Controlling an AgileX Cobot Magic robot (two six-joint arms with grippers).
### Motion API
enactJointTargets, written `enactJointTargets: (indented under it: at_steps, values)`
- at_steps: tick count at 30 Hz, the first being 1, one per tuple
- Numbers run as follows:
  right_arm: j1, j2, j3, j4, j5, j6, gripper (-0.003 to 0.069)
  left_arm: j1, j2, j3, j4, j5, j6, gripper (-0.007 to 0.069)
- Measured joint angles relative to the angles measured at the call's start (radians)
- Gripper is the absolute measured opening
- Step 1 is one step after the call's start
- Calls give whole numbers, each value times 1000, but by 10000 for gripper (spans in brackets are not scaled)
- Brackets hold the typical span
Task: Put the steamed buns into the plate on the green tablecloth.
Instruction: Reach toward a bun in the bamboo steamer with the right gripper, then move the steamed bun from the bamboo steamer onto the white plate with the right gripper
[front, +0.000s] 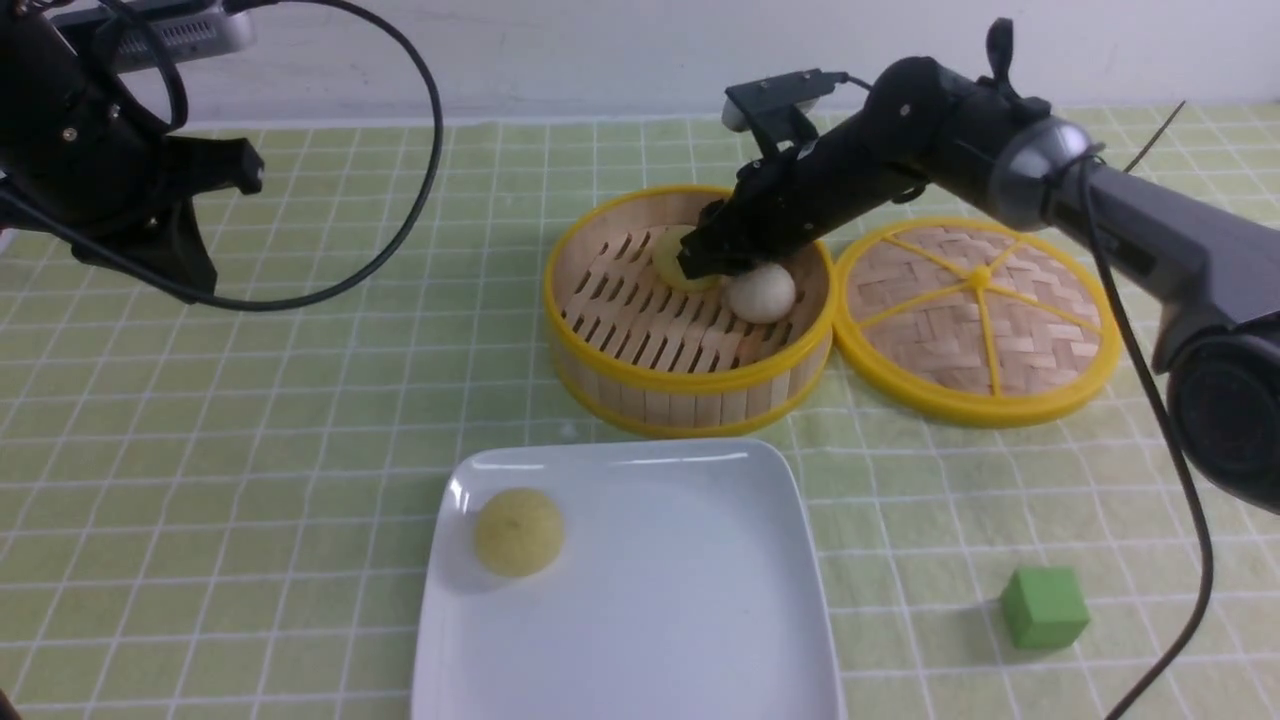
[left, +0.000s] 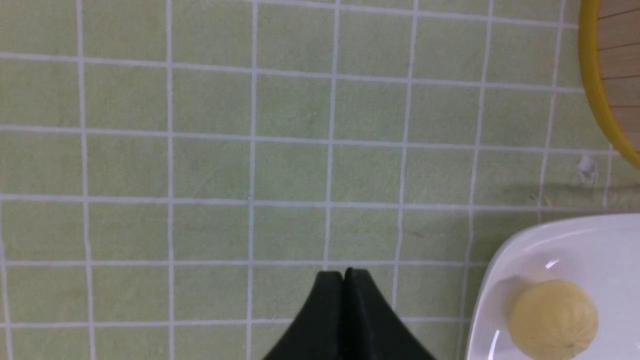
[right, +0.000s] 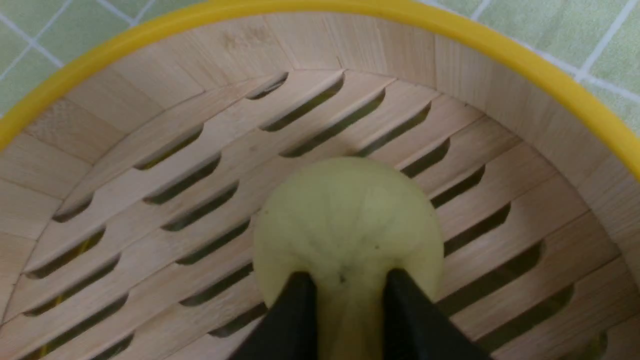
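Observation:
On the green tablecloth (front: 250, 450) lies the white square plate (front: 620, 455), with one pale yellow steamed bun (front: 518, 531) in its left part. That same bun (left: 554, 318) and the plate's corner (left: 500, 260) also show in the left wrist view. A second pale yellow bun (right: 345, 220) sits on the slats inside the bamboo basket (front: 690, 385). My right gripper (right: 345, 280) reaches into the basket and pinches this bun between its two fingers. A white bun (front: 762, 293) rests just beside that gripper (front: 700, 265). My left gripper (left: 343, 272) is shut and holds nothing, above bare cloth left of the plate.
The basket's woven lid (front: 975, 320) lies flat to the right of the basket, touching it. A small green cube (front: 1044, 607) sits on the cloth right of the plate. The left arm (front: 110, 160) hangs at the far left with its cable looping toward the middle.

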Motion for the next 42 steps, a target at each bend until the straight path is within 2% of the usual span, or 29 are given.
enactJointTargets:
  at_steps: [2, 4, 9, 14, 16, 19, 23, 24, 25, 26, 28, 32, 33, 35, 37, 42]
  values:
    - [0, -3, -5, 0, 15, 0, 56, 0, 0, 0, 5, 1, 0, 8]
    - [0, -6, -10, 0, 32, 2, 18, 0, 0, 0, 12, 1, 0, 9]
    - [-2, -32, -38, -17, 167, 3, 14, 0, 0, 0, 32, 0, 0, 13]
    - [-1, -160, -53, -38, 420, -12, 14, 0, 0, 0, 48, 0, 0, 17]
    - [-1, -214, -54, -46, 467, -4, 15, 0, 0, 0, 66, 0, 0, 17]
    - [-1, -300, -18, -61, 476, 49, 15, 0, 0, 0, 78, 0, 0, 19]
    - [24, -444, 213, -81, 473, 146, 17, 0, 0, 0, 91, 1, 0, 19]
    - [27, -450, 228, -82, 473, 146, 17, 0, 0, 0, 94, 0, 0, 19]
    - [57, -494, 372, -86, 474, 140, 18, 0, 0, 0, 101, 0, 0, 19]
    - [61, -494, 372, -86, 474, 138, 18, 0, 0, 0, 101, 0, 0, 19]
    - [109, -518, 518, -86, 467, 106, 20, 0, 0, 0, 101, 0, 0, 20]
    - [209, -511, 669, -77, 272, 66, 31, 0, 0, 0, 99, 1, 0, 20]
    - [213, -509, 669, -77, 272, 66, 33, 0, 0, 0, 99, 0, 0, 20]
    - [263, -477, 691, -88, 131, 64, 63, 0, 0, 0, 97, 0, 0, 20]
    - [283, -461, 692, -105, 71, 64, 101, 0, 0, 0, 96, 0, 0, 20]
    - [304, -451, 692, -115, 26, 80, 307, 0, 0, 0, 96, 0, 0, 28]
